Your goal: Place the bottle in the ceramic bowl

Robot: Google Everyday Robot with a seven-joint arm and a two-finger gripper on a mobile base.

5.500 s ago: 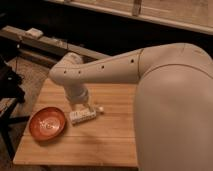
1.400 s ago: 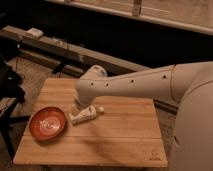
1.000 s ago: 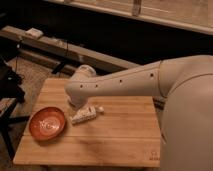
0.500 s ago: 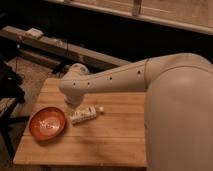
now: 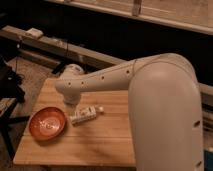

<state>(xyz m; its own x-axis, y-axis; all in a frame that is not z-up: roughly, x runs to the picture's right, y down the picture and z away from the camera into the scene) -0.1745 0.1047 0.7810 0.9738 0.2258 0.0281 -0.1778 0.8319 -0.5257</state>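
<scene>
Free room and obstructions:
- Wooden table (image 5: 102, 142): bare wood across the lower centre, open to me from above.
- Ceramic bowl (image 5: 47, 123), lower left: nothing over it.
- Bottle (image 5: 86, 115): lies just right of the bowl, with a narrow gap between.
- My arm (image 5: 112, 79): spans the table's far side and blocks the right of the frame.
- My gripper (image 5: 71, 104): hangs just above and left of the bottle.
</scene>
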